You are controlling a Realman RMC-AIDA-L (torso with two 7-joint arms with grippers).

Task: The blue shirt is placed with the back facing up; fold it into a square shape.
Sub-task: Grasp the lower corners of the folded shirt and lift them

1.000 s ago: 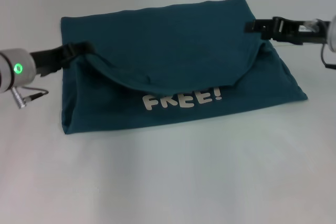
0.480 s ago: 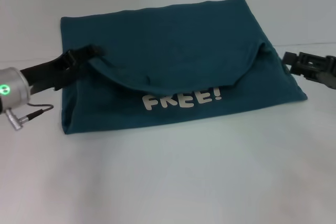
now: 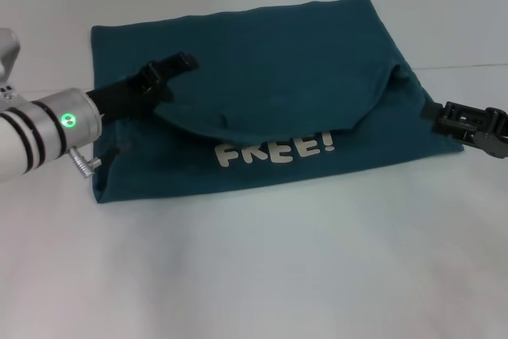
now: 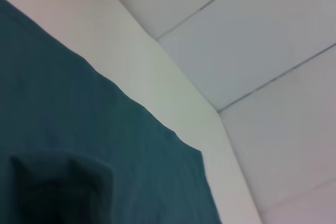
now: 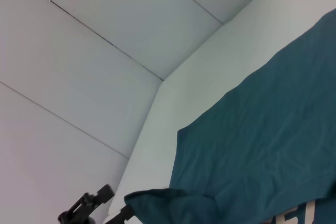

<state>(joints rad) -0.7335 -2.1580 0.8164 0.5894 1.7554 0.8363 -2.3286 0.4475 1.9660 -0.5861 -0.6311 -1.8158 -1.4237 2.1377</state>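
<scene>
I've got the large dark teal-blue cotton T-shirt (image 3: 262, 93) lying flat on the plain white table (image 3: 262, 275), already doubled into a wide rectangle, with a curved flap draped over the upper layer and the white block letters "FREE!" (image 3: 275, 149) showing just below that flap's edge. My left gripper (image 3: 181, 63) reaches in over the shirt's left part, high above the cloth near the flap's left end; its black fingers look wide open, not pinching any fabric that I can see — I read it as released. My right gripper (image 3: 452, 114) sits at the shirt's right edge, near the near-right corner, hovering well above the cloth; I cannot tell how its jaws stand. The left wrist view shows only teal cloth with a small raised fold and the table edge; the right wrist view shows the shirt from the side, part of the lettering, and the left gripper far off. My judgement: the flap fold is laid and I'm between folds, roughly midway — the piece is wider than deep, not square. Next move calls for gripping one short side at both corners and carrying it across, keeping the layers from sliding or the flap from bunching.
</scene>
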